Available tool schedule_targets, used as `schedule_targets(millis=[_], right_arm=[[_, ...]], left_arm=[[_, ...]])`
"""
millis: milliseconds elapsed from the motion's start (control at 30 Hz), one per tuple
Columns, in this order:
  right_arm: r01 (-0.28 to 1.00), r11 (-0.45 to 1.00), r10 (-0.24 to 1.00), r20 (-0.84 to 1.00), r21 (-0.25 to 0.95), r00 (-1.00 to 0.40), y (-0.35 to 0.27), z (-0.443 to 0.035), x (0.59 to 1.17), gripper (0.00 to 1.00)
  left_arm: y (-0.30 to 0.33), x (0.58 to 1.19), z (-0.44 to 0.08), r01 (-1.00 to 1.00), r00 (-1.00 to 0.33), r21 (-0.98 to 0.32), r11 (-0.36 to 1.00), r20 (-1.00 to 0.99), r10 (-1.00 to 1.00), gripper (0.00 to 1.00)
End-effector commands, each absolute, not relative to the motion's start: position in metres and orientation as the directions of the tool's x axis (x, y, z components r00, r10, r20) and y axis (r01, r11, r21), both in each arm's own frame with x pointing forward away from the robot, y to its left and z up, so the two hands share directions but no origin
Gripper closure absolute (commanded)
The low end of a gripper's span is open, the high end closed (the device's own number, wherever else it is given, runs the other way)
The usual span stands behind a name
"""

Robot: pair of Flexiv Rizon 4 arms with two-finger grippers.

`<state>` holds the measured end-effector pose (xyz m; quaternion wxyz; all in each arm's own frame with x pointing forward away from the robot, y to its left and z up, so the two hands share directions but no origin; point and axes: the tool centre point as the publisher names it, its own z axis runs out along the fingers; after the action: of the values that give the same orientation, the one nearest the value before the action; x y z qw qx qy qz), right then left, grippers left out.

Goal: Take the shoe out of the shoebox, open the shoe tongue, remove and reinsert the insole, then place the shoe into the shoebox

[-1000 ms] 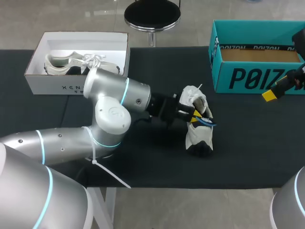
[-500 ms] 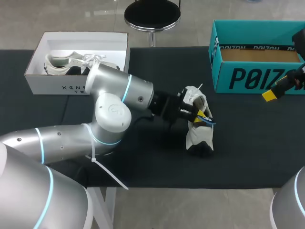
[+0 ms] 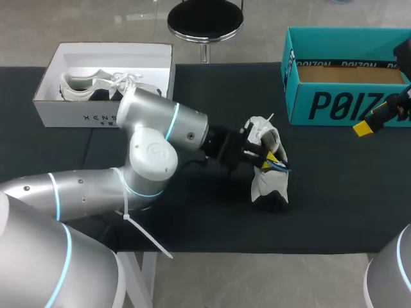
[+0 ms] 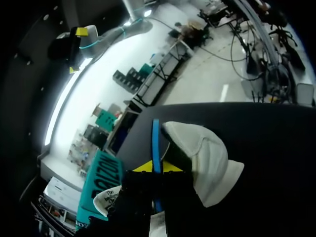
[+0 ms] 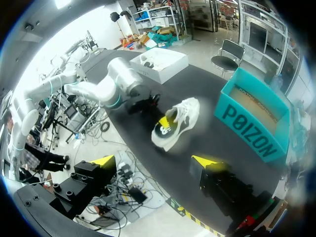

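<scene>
Where the head view looks down on the black counter (image 3: 334, 192), a white fabric trainer with black patches stands on its sole right of the middle, outside both boxes. The left pincer (image 3: 268, 156) is at its opening, and a thin blue insole (image 3: 281, 167) pokes out beside the yellow tip. A teal cardboard shoebox (image 3: 334, 102) stands open at the far right, with the right pincer (image 3: 363, 128) before it, well apart from the trainer. A white cardboard shoebox (image 3: 77, 115) at the far left holds a second pale trainer (image 3: 83, 86).

In the left wrist view, the left pincer (image 4: 156, 168) is clamped on the insole (image 4: 155, 138), seen edge-on as a narrow blue strip between the tips; the trainer's creased white upper (image 4: 205, 158) lies just beside it.

In the right wrist view, the right pincer (image 5: 155, 162) has its fingers wide apart, holding nothing. Ahead, the trainer (image 5: 175, 123) shows its white side and white sole, between the left arm (image 5: 116, 84) and the teal box (image 5: 252, 118).
</scene>
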<state>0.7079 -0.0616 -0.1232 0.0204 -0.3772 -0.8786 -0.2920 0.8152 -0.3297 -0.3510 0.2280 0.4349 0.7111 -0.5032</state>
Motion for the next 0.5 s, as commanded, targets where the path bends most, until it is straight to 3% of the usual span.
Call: schedule_targets(millis=[33,433,467,500], right_arm=[[0.676,0.547,0.651,0.257,0.494,-0.714,-0.061,-0.124,0.710,0.00],[0.676,0.547,0.651,0.257,0.494,-0.714,-0.061,-0.124,0.710,0.00],[0.676,0.547,0.651,0.257,0.494,-0.714,-0.061,-0.124,0.710,0.00],[0.676,0.547,0.651,0.257,0.494,-0.714,-0.061,-0.124,0.710,0.00]], left_arm=[[-0.336,0.825,-0.360,0.851,-0.515,-0.507,0.133,-0.761,0.395,1.00],[-0.329,0.842,-0.366,0.835,-0.547,-0.514,0.195,-0.747,0.377,1.00],[-0.328,0.841,-0.364,0.837,-0.545,-0.514,0.190,-0.747,0.381,0.95],[-0.327,0.839,-0.362,0.837,-0.544,-0.515,0.186,-0.746,0.383,0.74]])
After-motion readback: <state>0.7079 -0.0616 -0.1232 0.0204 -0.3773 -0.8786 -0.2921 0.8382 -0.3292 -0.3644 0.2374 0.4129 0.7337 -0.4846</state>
